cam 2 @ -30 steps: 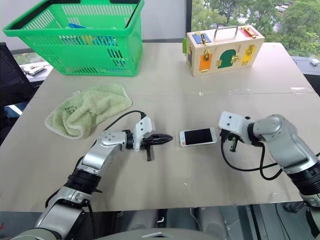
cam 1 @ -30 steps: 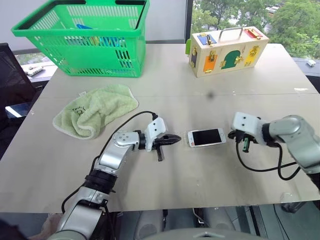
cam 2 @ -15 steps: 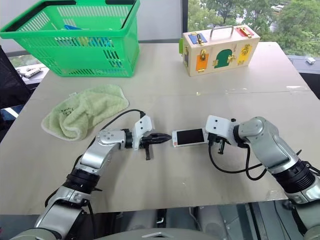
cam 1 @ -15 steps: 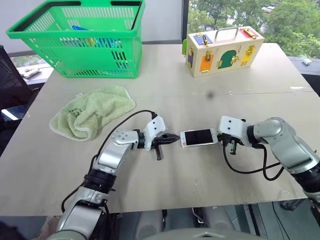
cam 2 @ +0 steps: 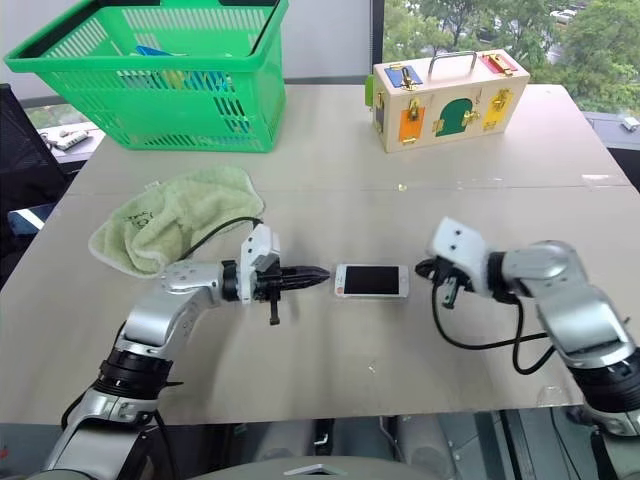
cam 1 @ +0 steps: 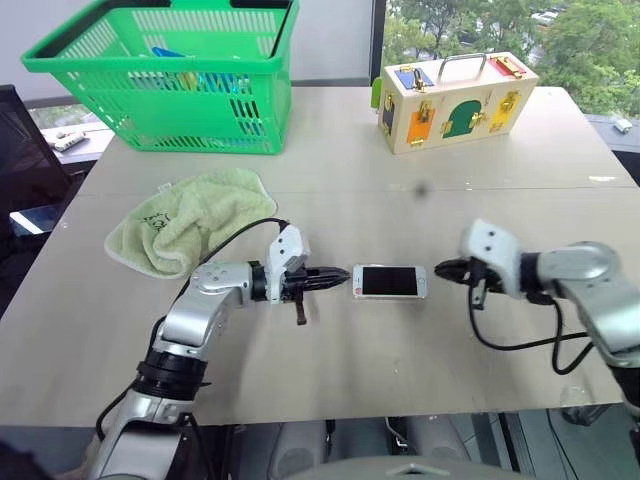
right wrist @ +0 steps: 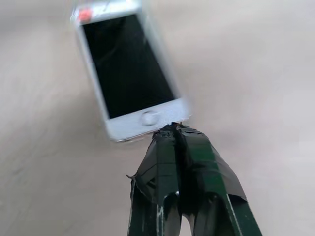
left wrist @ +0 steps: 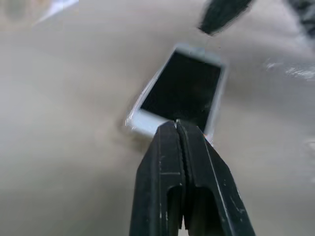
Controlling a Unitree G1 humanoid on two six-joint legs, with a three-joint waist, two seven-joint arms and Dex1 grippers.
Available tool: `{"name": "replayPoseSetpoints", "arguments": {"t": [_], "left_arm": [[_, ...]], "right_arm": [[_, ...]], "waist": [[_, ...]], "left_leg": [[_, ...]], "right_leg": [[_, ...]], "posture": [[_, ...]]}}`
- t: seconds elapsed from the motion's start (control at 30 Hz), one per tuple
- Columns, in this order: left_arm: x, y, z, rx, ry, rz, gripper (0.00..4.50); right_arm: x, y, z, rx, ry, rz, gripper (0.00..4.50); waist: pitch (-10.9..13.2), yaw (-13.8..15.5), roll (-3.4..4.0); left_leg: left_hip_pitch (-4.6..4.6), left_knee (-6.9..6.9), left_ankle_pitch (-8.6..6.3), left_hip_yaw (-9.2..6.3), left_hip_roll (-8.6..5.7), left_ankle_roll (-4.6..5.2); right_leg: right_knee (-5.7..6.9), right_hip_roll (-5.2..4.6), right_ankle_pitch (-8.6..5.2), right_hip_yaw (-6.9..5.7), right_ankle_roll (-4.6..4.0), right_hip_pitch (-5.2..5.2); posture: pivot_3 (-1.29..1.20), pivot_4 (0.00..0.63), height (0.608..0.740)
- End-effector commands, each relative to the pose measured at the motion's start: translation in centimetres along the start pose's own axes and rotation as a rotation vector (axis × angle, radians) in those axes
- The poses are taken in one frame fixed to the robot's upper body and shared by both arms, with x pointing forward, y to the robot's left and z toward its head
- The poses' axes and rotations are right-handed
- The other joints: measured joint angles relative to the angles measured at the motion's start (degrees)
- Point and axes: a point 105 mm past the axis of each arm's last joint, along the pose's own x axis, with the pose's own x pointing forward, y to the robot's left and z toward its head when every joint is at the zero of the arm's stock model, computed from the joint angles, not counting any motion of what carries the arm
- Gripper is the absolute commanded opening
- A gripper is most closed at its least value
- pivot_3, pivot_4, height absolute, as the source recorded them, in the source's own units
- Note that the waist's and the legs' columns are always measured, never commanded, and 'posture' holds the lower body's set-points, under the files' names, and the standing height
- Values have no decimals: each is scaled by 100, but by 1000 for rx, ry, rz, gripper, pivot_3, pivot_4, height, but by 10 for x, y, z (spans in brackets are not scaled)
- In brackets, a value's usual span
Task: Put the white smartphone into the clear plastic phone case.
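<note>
Phone (cam 1: 390, 282) is lying flat, screen up, on the tabletop (cam 1: 400, 200), about midway between the left and right edges and a bit nearer the front edge than the back. I can't honestly make out a clear case as a separate thing; there might be a glossy rim hugging the phone's edges, but whether the white smartphone is fully seated in it, I cannot tell.

Left gripper (cam 1: 340, 275) has its fingers pressed together into a point, aimed at the phone's left short end, tip just beside it and, in the left wrist view, right at that edge. Right gripper (cam 1: 445, 269) is the same deal on the other end: fingers together, pointing at the home-button end, close by with a small gap of table showing in the head view.

My guess is the step is squeezing or nudging the phone from both ends so it snaps into the shell. To do it well, I'd keep both tips low and level with the phone's edge, push along its long axis evenly from both sides so it doesn't spin or skate off, and go slow. Poking the glass or riding up over the rim would probably pop a corner back out.

Green basket (cam 1: 170, 75), towel (cam 1: 190, 220) and wooden latch box (cam 1: 455, 100) sit well apart toward the back edge, so nothing's in the way.
</note>
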Motion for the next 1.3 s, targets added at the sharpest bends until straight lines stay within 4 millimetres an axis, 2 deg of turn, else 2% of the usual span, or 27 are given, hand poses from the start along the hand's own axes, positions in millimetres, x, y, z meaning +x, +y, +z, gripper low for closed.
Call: {"name": "replayPoseSetpoints", "arguments": {"t": [0.03,0.27,0.47,0.73,0.87,1.0,1.1,1.23,1.3], "left_arm": [[8,-4,4,12,-28,-29,25],[41,6,-9,37,66,4,25],[43,9,-20,46,132,8,25],[42,7,-25,39,147,29,25],[43,4,-26,35,152,32,25],[44,1,-27,31,153,32,25],[44,0,-25,29,152,31,25],[44,-1,-23,28,152,32,25],[45,-1,-21,26,153,33,25]], "right_arm": [[-5,-1,11,19,-56,-26,0],[22,0,18,51,-75,-1,0],[49,13,16,67,-31,113,0],[74,35,-18,64,156,245,0],[84,34,-36,110,236,246,0],[87,35,-53,187,310,248,0],[86,43,-66,222,365,304,0],[87,50,-77,230,408,339,0],[88,52,-82,250,423,346,0]], "waist": [[0,-12,0],[1,-41,-1],[1,-38,-1],[-20,-39,-9],[-70,-41,-35],[-123,-40,-42],[-167,-25,-50],[-196,-21,-65],[-223,-21,-68]], "left_leg": [[0,0,0,0,-1,0],[0,1,0,-1,-4,1],[-1,-1,0,-2,-4,1],[13,0,0,-3,-3,1],[19,0,0,-4,0,1],[29,0,0,-2,1,1],[43,0,0,-5,3,1],[121,-26,-5,-2,10,6],[123,-29,-6,-2,13,5]], "right_leg": [[0,0,0,0,0,0],[5,6,1,0,2,-2],[2,8,1,4,3,-3],[5,7,1,3,2,7],[5,7,1,2,1,12],[4,4,-3,2,-7,22],[3,2,-11,-2,-21,37],[-13,-17,-20,-2,-16,99],[-15,-24,-28,-3,-3,98]], "posture": [[0,150,740],[0,150,740],[0,150,740],[0,150,740],[0,150,740],[0,150,740],[0,150,740],[0,150,740],[0,150,740]]}}
